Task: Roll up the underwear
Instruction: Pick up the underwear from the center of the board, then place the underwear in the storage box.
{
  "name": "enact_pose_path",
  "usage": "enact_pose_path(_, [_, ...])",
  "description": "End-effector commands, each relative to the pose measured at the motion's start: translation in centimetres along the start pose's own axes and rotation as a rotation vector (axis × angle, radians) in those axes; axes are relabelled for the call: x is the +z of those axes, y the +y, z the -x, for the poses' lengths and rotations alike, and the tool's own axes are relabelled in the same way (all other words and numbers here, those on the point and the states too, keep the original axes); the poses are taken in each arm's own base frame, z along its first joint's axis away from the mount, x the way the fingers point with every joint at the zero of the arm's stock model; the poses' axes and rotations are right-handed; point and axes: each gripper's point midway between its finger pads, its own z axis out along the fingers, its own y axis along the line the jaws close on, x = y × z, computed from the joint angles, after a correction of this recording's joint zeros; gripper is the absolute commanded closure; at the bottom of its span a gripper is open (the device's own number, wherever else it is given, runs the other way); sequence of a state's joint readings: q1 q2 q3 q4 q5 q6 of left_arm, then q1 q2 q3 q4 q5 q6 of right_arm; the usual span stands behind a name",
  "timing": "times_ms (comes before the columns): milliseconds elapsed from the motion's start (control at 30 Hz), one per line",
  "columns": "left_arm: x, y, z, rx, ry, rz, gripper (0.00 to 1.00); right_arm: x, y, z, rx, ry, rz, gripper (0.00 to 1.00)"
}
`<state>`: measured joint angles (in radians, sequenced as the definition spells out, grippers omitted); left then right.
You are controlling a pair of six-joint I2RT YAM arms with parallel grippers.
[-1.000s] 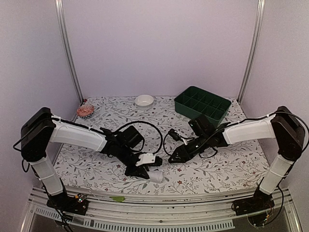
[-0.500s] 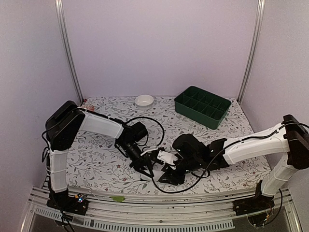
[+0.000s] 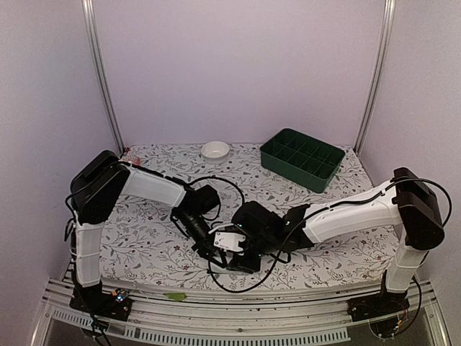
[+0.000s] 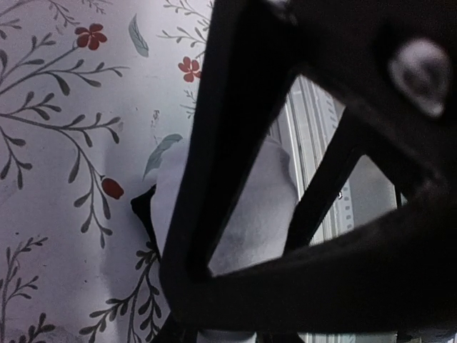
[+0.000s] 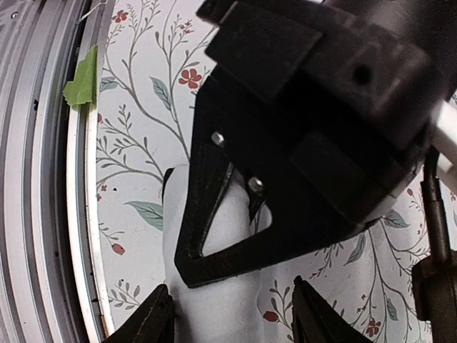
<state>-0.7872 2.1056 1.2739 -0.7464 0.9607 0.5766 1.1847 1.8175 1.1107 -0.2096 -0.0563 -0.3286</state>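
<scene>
1. The left pincer (image 3: pixel 215 250) is pinching the underwear. Its jaws are drawn narrow on the white bundle. Over the last second its arm has been tucking the elbow in, while the grip itself is staying as it was.
2. The underwear (image 4: pixel 246 211) is lying as a tight white roll on the counter (image 3: pixel 137 241), near the front edge and a little left of the middle. A sliver of black is showing at one end. From above it is almost hidden under the two pincers.
3. The right pincer (image 5: pixel 232 318) is what has changed. A second ago it was hovering a little apart, near the roll. Now it is reaching across to the roll with its jaws open and widening, one fingertip on each side of the fabric, and it is gripping nothing.
4. The rolling seems to be done already, and the right arm appears to be coming in to steady or take over the bundle. If the left lets go before the right closes, the soft roll is likely to spring loose.
5. At the back right, the green tray (image 3: pixel 302 158) is sitting untouched.
</scene>
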Motion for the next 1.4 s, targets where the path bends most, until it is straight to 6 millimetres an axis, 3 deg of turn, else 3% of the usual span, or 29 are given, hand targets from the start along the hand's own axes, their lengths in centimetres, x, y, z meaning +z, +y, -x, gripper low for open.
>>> enact_pose_path(0, [0.8,1.2,-2.5,-0.064,0.086,0.026,0.93,1.0,2.3,-0.7,-0.046,0.056,0.125,0.43])
enact_pose_path(167, [0.8,1.4,-2.6,-0.064,0.09,0.032,0.92,2.6,3.5,-2.7,-0.023,0.145,0.173,0.46])
enact_pose_path(400, [0.8,1.6,-2.6,-0.063,0.095,0.045,0.91,3.8,2.9,-5.3,-0.009,0.243,0.114,0.52])
enact_pose_path(467, [0.7,1.7,-2.6,-0.063,0.097,0.054,0.91,3.9,2.8,-5.6,-0.008,0.258,0.104,0.61])
enact_pose_path(533, [0.6,2.1,-2.8,-0.064,0.109,0.076,0.91,3.9,2.7,-5.8,-0.009,0.264,0.099,0.85])
enact_pose_path(600, [0.4,2.4,-2.8,-0.061,0.115,0.105,0.88,3.8,2.9,-5.9,-0.007,0.272,0.106,1.0])
enact_pose_path(733, [-1.5,3.8,-1.4,-0.017,0.076,0.253,0.68,3.0,2.9,-5.2,0.038,0.252,0.113,1.0])
enact_pose_path(800, [-3.3,4.6,-0.7,0.018,0.041,0.361,0.55,2.3,2.3,-4.3,0.087,0.213,0.111,1.0])
enact_pose_path(900, [-7.6,4.8,1.6,0.088,-0.072,0.559,0.3,0.8,0.2,-3.1,0.203,0.152,0.065,1.0])
enact_pose_path(933, [-9.2,4.9,2.3,0.107,-0.111,0.63,0.15,0.3,-0.8,-2.7,0.245,0.137,0.037,1.0])
enact_pose_path(967, [-10.8,4.8,3.1,0.13,-0.151,0.7,0.05,-0.3,-1.8,-2.3,0.287,0.121,0.002,1.0])
enact_pose_path(1033, [-13.6,4.1,4.3,0.178,-0.226,0.823,0.04,-1.9,-3.8,-1.1,0.345,0.053,-0.073,1.0])
enact_pose_path(1200, [-22.1,0.7,7.6,0.301,-0.457,1.146,0.04,-8.1,-8.7,1.9,0.509,-0.172,-0.235,1.0])
enact_pose_path(1367, [-28.1,-2.6,9.0,0.324,-0.663,1.336,0.04,-15.5,-14.6,2.5,0.717,-0.343,-0.541,1.0])
